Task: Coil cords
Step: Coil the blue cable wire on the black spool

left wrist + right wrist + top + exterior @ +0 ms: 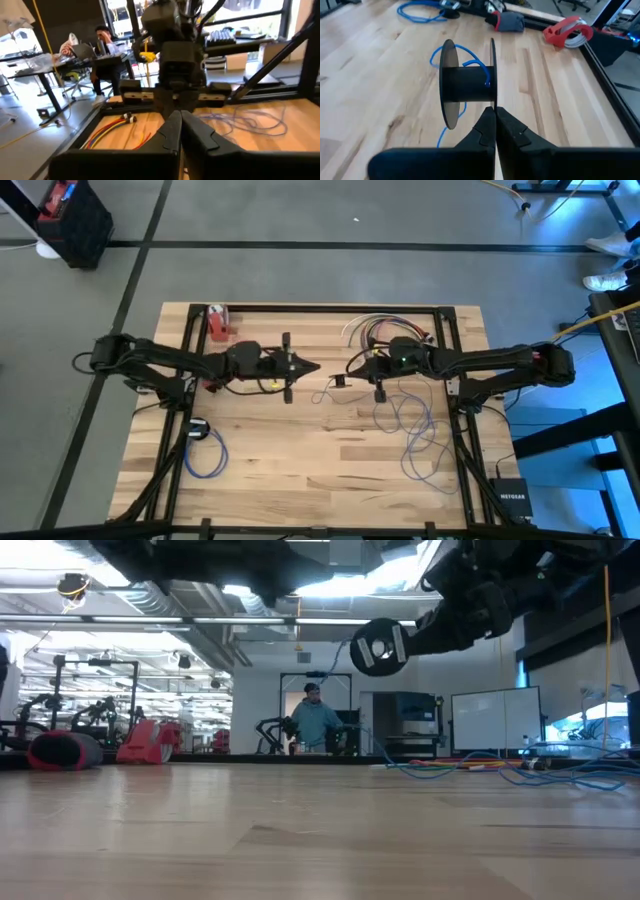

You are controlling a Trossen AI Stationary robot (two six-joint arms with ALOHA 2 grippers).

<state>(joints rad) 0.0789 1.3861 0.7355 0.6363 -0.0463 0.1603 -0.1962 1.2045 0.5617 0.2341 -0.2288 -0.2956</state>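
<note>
A small black spool (465, 82) with two round flanges hangs above the table's middle (380, 645), held by my right gripper (494, 111), which is shut on it. A blue cord (474, 63) runs from the spool's core down to the table, where it lies in loose loops (415, 430) at the right. My left gripper (312, 367) is shut on nothing. It points level at the right gripper from the table's left, a short way off. A bundle of red, orange and white cords (385, 328) lies at the far right. My right gripper pinches the rim of one spool flange (492, 99) between its two fingertips. The fingers come from the table's right, slanting slightly down. The spool is lifted clear of the table, its axis across the fingers, and the blue cord hangs slack from it.
A second blue cord lies coiled at the near left (205, 450) beside a small black part (197, 427). A red object (218, 323) sits at the far left corner. The black frame rails (455, 395) run along both sides. Bare wood lies in the near middle.
</note>
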